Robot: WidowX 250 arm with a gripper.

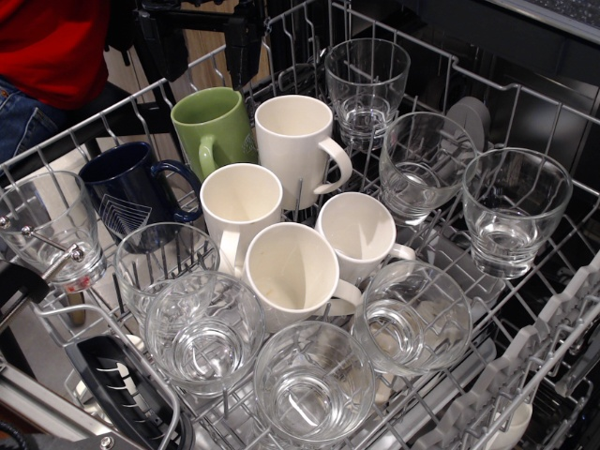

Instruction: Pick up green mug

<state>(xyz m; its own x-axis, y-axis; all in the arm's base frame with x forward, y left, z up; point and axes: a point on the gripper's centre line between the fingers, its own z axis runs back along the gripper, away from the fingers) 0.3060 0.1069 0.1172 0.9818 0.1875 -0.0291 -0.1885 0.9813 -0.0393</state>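
Note:
The green mug (214, 124) stands mouth-up in the back left of the dishwasher rack (525, 94), with its loop handle towards the front. A cream-white mug (292, 145) touches it on the right and a dark navy mug (131, 187) stands to its front left. My gripper (200, 66) is black and hangs just above and behind the green mug. Its two fingers (244, 56) are spread apart, one on each side of the mug's rim, and hold nothing. The gripper's upper part is cut off by the frame's top edge.
Three more cream-white mugs (239, 202) (291, 272) (361, 234) crowd the rack's middle. Several clear glasses (367, 80) (511, 211) (202, 333) ring them. A person in a red shirt (47, 42) stands at the back left. Wire tines stick up between the items.

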